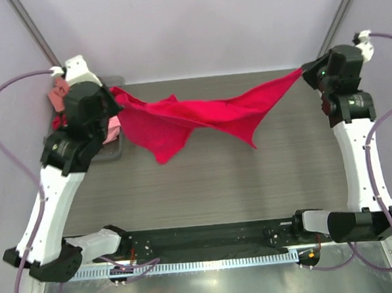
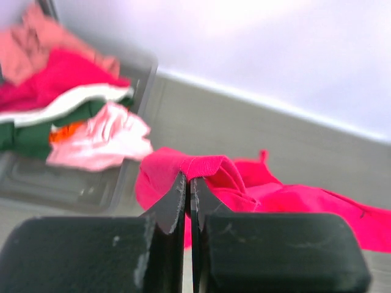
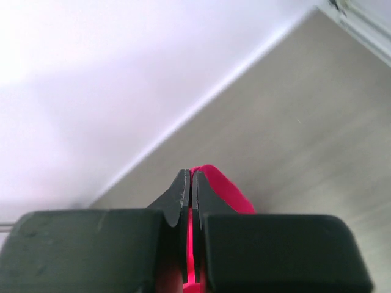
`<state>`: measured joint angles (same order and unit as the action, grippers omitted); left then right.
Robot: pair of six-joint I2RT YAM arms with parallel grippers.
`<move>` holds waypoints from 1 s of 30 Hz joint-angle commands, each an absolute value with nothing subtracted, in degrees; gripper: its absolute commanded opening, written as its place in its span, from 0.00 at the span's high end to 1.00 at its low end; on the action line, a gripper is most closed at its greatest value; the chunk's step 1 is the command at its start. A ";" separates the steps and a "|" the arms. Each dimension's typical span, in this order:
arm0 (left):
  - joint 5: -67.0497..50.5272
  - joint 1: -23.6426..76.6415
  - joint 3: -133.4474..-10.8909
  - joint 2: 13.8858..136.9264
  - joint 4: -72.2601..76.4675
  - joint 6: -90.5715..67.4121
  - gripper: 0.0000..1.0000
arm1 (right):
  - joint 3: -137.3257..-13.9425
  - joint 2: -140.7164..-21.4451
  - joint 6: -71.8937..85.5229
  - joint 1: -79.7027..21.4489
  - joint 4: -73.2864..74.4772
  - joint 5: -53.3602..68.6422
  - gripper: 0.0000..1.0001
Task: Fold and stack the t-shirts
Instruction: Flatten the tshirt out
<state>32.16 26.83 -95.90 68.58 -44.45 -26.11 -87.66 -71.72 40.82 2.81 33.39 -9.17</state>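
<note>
A crimson-red t-shirt (image 1: 200, 115) hangs stretched between my two grippers above the far part of the table, its middle sagging in folds. My left gripper (image 1: 112, 92) is shut on its left end; in the left wrist view the fingertips (image 2: 188, 178) pinch a hem of the red t-shirt (image 2: 256, 189). My right gripper (image 1: 303, 70) is shut on its right corner; in the right wrist view the red cloth (image 3: 223, 186) shows between the jaws (image 3: 190, 177). Other t-shirts (image 2: 67, 116) in salmon pink, red, white, dark green, orange and light pink lie piled in a tray.
A grey tray (image 1: 114, 147) stands at the far left of the wooden table (image 1: 206, 186), mostly under my left arm; it also shows in the left wrist view (image 2: 67, 183). Walls enclose the far side. A black rail (image 1: 210, 240) runs along the near edge.
</note>
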 commanded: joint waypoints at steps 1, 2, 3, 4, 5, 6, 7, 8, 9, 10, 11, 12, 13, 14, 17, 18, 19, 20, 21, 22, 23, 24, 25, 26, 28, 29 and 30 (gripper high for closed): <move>31.13 26.63 -98.71 60.31 -42.55 -21.37 1.00 | -95.53 -67.43 39.38 3.08 38.84 -8.70 0.99; 30.50 26.63 -98.35 59.07 -42.10 -21.01 1.00 | -96.41 -66.72 39.03 3.08 40.33 -9.14 0.99; 29.80 26.54 -98.09 56.54 -41.84 -20.74 1.00 | -97.63 -66.01 38.68 3.08 40.95 -9.92 0.99; 29.36 26.63 -98.09 55.56 -42.18 -20.92 1.00 | -98.08 -64.35 38.50 3.08 41.57 -10.19 0.99; 28.14 26.54 -98.09 54.59 -43.32 -21.70 1.00 | -98.26 -63.55 38.32 3.08 42.36 -10.37 0.99; 27.26 26.63 -98.17 52.58 -43.77 -22.06 1.00 | -98.35 -62.85 38.06 3.08 42.71 -10.02 0.99; 26.46 26.63 -98.26 51.60 -44.03 -22.50 1.00 | -98.26 -62.23 37.97 3.08 43.06 -9.67 0.99; 25.06 26.63 -98.52 50.55 -44.56 -23.46 1.00 | -98.17 -61.18 37.79 3.08 43.85 -9.41 0.99; 24.18 26.54 -98.70 49.67 -44.65 -23.90 1.00 | -97.39 -60.74 37.44 3.08 44.12 -8.88 0.99; 22.69 26.54 -98.79 48.09 -44.74 -24.34 1.00 | -96.86 -60.47 37.09 3.08 44.38 -8.88 0.99; 21.37 26.63 -98.70 47.55 -44.82 -25.65 1.00 | -96.25 -60.12 36.74 3.08 44.73 -8.79 0.99; 18.14 26.63 -98.61 47.03 -44.91 -26.36 1.00 | -94.59 -59.94 36.56 3.08 44.74 -8.79 0.99; 16.63 26.63 -98.35 46.76 -44.91 -27.06 1.00 | -93.79 -60.03 36.13 3.08 44.82 -8.70 0.99; 15.31 26.54 -97.74 46.41 -44.83 -27.68 1.00 | -92.04 -60.03 36.04 3.08 44.91 -8.70 0.99; 12.04 26.63 -93.00 45.79 -42.90 -29.97 1.00 | -89.74 -60.90 35.77 3.08 44.48 -8.70 0.99; 12.04 26.63 -90.38 45.79 -42.11 -30.49 1.00 | -88.69 -62.65 35.60 3.08 44.04 -8.61 0.99; 12.30 26.54 -89.22 45.79 -41.40 -30.50 1.00 | -88.51 -63.80 35.42 3.08 43.69 -8.18 0.99; 12.57 26.63 -88.43 46.57 -40.09 -30.59 1.00 | -88.42 -65.46 35.33 3.08 42.99 -8.00 0.99; 13.00 26.54 -87.37 47.02 -39.56 -30.67 1.00 | -88.59 -66.87 35.33 3.08 42.46 -7.65 0.99; 14.14 26.63 -85.71 47.72 -38.85 -30.93 1.00 | -88.59 -70.19 35.51 3.08 41.32 -7.21 0.99; 14.50 26.63 -84.74 48.25 -37.63 -31.02 1.00 | -88.77 -71.79 35.59 3.08 40.61 -5.99 0.99; 14.94 26.54 -83.86 49.56 -37.18 -31.29 1.00 | -88.94 -73.37 35.94 3.08 40.00 -5.37 0.99; 15.20 26.54 -81.85 50.09 -36.57 -32.07 1.00 | -88.86 -76.78 36.21 3.08 39.21 -4.93 0.99; 15.55 26.54 -80.70 50.62 -35.17 -32.60 1.00 | -88.68 -78.21 36.47 3.08 37.37 -3.96 0.99; 15.73 26.63 -78.32 52.03 -33.58 -33.74 1.00 | -89.03 -81.90 37.09 3.08 36.04 -3.08 0.99; 15.82 26.54 -76.22 52.55 -32.36 -35.06 1.00 | -89.82 -85.83 37.09 3.08 35.25 -2.47 0.99; 15.82 26.54 -74.98 53.08 -31.65 -35.68 1.00 | -90.26 -87.78 37.00 2.99 35.16 -0.81 0.94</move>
<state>15.22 26.85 -77.65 52.40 -38.24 -32.77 -88.66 -84.38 37.04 2.83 39.99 -4.64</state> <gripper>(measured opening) 0.009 0.049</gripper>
